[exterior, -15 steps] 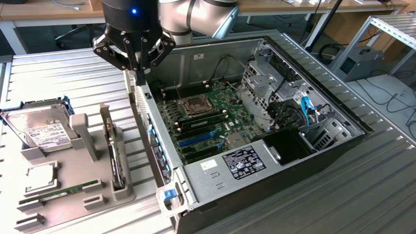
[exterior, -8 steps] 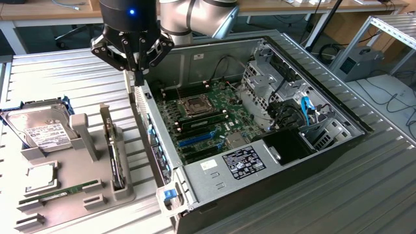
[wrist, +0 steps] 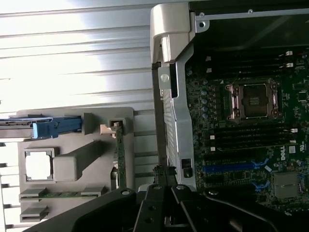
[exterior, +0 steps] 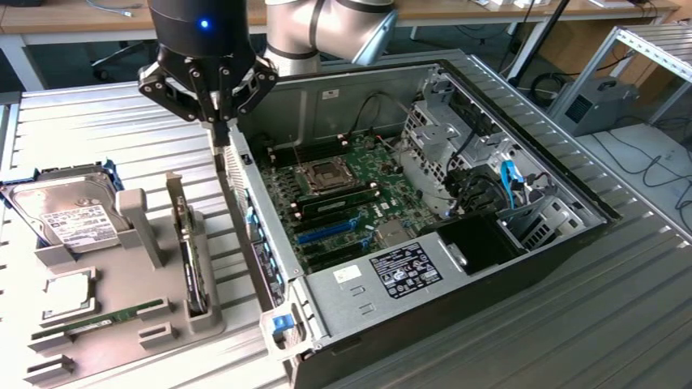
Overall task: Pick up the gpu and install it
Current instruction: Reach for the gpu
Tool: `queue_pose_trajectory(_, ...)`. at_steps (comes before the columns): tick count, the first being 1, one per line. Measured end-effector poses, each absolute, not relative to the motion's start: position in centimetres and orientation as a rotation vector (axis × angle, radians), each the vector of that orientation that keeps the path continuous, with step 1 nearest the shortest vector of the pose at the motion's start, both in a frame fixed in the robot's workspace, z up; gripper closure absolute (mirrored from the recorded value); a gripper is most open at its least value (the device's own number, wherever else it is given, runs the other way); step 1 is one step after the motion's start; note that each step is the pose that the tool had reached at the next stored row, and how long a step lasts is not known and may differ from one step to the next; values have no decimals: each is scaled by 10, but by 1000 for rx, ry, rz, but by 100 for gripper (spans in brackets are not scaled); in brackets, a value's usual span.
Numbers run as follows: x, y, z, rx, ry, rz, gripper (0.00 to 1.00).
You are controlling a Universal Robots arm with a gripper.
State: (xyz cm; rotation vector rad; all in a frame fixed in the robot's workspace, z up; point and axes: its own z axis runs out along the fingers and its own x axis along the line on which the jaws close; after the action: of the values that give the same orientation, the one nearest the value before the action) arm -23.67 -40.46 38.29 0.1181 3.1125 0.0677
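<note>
overhead, the arm hangs straight down, its gripper (exterior: 222, 134) clenched shut, tips just above the computer case's (exterior: 246, 212) side rim. the gpu (exterior: 193, 263) stands on edge in the grey holder (exterior: 130, 328) on the table (exterior: 108, 138), a narrow bare strip between holder and case.

Case (exterior: 465, 296) set centre-right in the exterior view, motherboard (exterior: 357, 203) mounted inside it, tray (exterior: 119, 279) placed at lower left beside it, hard drive (exterior: 70, 219) held at tray's upper end, gpu (exterior: 194, 271) stood on edge along tray's case-side edge, gripper (exterior: 219, 134) positioned at upper left over the adjoining case wall.
</note>
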Motion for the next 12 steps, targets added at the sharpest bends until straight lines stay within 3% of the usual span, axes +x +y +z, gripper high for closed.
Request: queue_pose_trajectory(12,-246,-405,383,118,3112,68,89)
